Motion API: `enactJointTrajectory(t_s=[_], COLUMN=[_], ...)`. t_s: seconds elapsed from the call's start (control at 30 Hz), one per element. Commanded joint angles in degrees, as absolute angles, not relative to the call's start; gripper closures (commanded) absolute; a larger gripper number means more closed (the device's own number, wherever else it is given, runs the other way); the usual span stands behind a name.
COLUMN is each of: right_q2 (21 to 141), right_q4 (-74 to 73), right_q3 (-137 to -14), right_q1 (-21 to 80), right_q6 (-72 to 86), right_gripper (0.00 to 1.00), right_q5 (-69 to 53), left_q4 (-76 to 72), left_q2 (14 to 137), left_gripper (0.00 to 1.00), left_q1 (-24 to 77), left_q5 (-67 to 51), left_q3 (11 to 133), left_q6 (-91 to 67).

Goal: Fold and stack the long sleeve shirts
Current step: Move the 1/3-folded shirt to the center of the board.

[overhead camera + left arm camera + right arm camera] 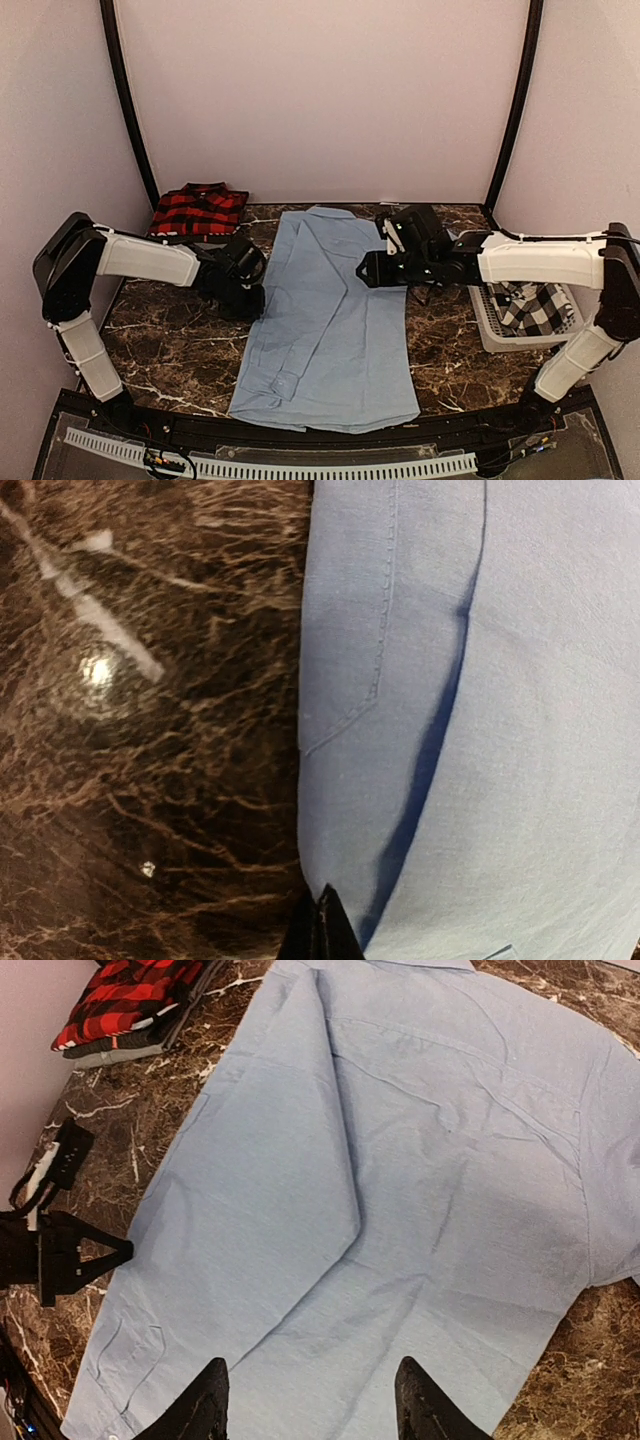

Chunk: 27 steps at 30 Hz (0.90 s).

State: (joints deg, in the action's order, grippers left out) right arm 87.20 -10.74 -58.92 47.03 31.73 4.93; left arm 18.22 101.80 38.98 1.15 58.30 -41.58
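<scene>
1. Looking down at the marble desk (160, 340), you see the light blue shirt (330, 320) spread flat in the middle, collar toward the far wall, with one sleeve folded down along its left side.
2. Your left end effector (320, 932) sits at the shirt's left edge with its fingers pressed together; you cannot tell whether any cloth is caught between them.
3. Your right end effector (312, 1365) hangs above the shirt's right half, fingers spread, gripping nothing.
4. The red-and-black plaid shirt (198, 210) lies folded at the far left corner.
5. The black-and-white checked shirt (535, 308) is bunched in the white lattice basket (490, 335) on the right.
</scene>
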Motion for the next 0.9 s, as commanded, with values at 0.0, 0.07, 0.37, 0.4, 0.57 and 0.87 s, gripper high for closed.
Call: enactJointTrajectory(t_s=[0.0, 0.07, 0.37, 0.4, 0.57, 0.87], right_q2=[90.98, 92.41, 95.75, 95.61, 92.63, 88.22], right_q4=[-9.66, -9.98, -10.03, -10.38, -11.29, -7.78], right_q3=[-60.02, -60.31, -60.97, -60.84, -57.0, -48.9], right_q1=[46.68, 46.34, 39.89, 39.23, 36.59, 30.42], right_q6=[32.24, 32.39, 34.0, 34.32, 37.13, 41.53], right_gripper=[0.47, 0.47, 0.47, 0.47, 0.46, 0.41], right_q5=[6.58, 7.46, 9.67, 10.32, 12.74, 12.62], left_q4=[22.46, 22.52, 24.14, 24.37, 26.52, 22.76], left_q2=[98.67, 97.42, 91.04, 90.92, 88.89, 91.71], left_gripper=[1.0, 1.0, 1.0, 0.97, 0.76, 0.57], left_q1=[37.31, 36.67, 35.29, 35.27, 35.24, 35.29], left_q5=[3.28, 3.38, 4.43, 4.41, 5.6, 2.8], left_q3=[53.12, 51.66, 48.99, 49.28, 53.55, 66.11], left_q6=[-43.73, -44.57, -46.44, -46.0, -43.41, -36.19])
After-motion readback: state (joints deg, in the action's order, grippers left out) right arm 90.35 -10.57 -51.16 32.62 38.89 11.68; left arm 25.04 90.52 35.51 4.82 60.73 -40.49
